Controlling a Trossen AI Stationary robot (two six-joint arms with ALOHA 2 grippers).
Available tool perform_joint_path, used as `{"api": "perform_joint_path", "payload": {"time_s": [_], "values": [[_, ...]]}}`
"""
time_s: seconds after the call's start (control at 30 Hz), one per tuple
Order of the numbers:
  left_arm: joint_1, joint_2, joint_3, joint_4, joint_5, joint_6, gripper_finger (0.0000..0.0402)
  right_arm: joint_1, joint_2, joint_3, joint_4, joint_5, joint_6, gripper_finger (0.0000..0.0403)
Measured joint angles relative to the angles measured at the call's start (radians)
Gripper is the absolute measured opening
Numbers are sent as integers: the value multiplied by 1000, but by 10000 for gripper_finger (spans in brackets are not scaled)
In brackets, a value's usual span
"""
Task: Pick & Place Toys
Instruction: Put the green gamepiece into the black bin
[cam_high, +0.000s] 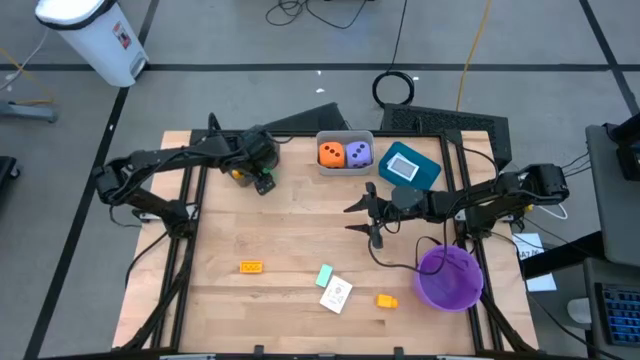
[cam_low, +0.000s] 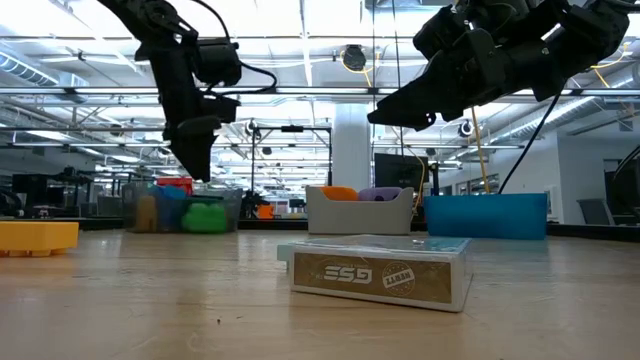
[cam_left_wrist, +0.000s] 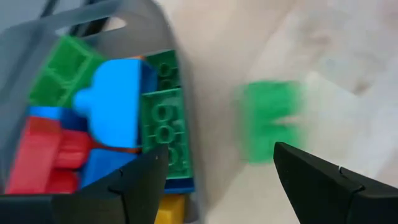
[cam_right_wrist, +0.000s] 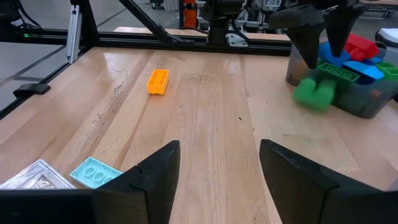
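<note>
Bright ceiling lights shine in the room behind. The small green plastic block (cam_left_wrist: 272, 122) looks smeared and fuzzy. The pale wooden tabletop (cam_right_wrist: 205, 106) has soft shine.

Smooth wooden table (cam_right_wrist: 205, 124), glossy plastic blocks (cam_left_wrist: 112, 124)

Arms: two, each with one gripper, the left gripper (cam_high: 262, 182) at 11 o'clock of the table (cam_high: 290, 230), the right gripper (cam_high: 362, 217) just past centre toward 2 o'clock

Bins: three along the 12 o'clock edge: one holding blocks (cam_right_wrist: 354, 93), one grey bin (cam_high: 345, 166), one teal bin (cam_high: 425, 172)

Dice: two, both in the grey bin: one orange die (cam_high: 331, 154), one purple die (cam_high: 359, 153)

Bowls: one purple bowl (cam_high: 449, 279) at 4 o'clock

Loose blocks on the table: four: one green block (cam_right_wrist: 313, 93) just beside the block bin, one orange block (cam_high: 251, 267) at 7 o'clock, one pale teal block (cam_high: 325, 275) at 6 o'clock, one yellow-orange block (cam_high: 387, 299) at 5 o'clock

Card packs: one card pack (cam_high: 336, 295) at 6 o'clock

Blocks inside the block bin: several, overlapping; exact count cannot be told
</note>
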Motion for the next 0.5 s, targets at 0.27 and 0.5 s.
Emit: {"api": "perform_joint_path", "payload": {"time_s": [0.27,0.5], "values": [[-21,16,0,14,51,-19,296,0,0,0,0,0,0,212],[-115,143,0,139,121,38,296,0,0,0,3,0,0,212]]}}
